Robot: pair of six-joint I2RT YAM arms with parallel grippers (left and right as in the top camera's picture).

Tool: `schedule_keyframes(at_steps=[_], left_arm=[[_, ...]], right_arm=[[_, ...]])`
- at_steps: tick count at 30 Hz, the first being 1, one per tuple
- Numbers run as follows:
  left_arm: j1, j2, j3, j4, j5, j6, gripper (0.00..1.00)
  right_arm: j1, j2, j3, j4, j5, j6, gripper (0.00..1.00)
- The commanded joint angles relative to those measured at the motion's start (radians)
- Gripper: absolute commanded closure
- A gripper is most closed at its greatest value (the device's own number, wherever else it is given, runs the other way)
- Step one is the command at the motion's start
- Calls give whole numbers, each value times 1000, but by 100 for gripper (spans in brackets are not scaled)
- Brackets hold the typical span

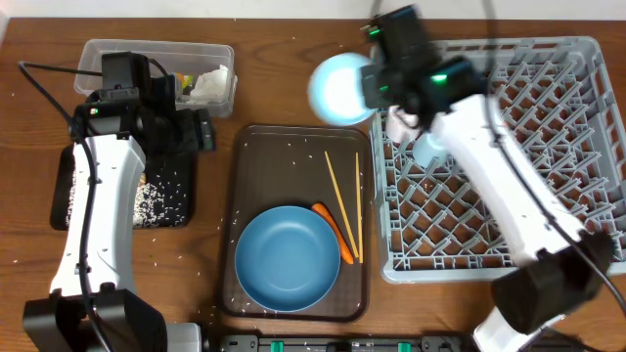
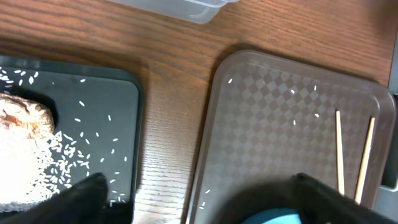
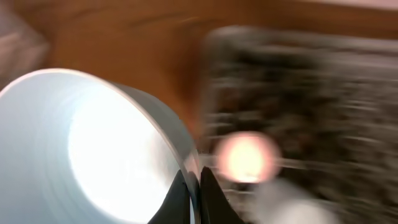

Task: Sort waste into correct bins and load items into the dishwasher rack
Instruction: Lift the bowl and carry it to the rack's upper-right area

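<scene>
Pinching the light-blue cup [image 1: 337, 90] by its rim, my right jaws held it at twelve o'clock beside the dishwasher rack [image 1: 548, 147] for loading, while my left jaws hung open above the black tray [image 1: 168, 200].

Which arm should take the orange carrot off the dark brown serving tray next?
Left. The left gripper is open and empty beside the dark brown serving tray; the right gripper is shut on the small light-blue cup near the grey plastic rack.
</scene>
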Motion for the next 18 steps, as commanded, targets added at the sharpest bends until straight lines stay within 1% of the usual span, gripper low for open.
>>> schedule_keyframes(at_steps=[1, 6, 10, 14, 18], left_arm=[[2, 12, 11, -4, -12, -1, 2], [2, 12, 11, -4, -12, -1, 2], [2, 12, 11, -4, -12, -1, 2], [2, 12, 11, -4, -12, -1, 2], [2, 12, 11, -4, -12, -1, 2]], right_arm=[[-69, -23, 16, -15, 228, -24, 99], [-172, -20, 15, -8, 374, -50, 99], [-228, -20, 15, 16, 610, -63, 99], [-264, -11, 15, 63, 809, -150, 99], [-306, 12, 15, 92, 848, -208, 99]])
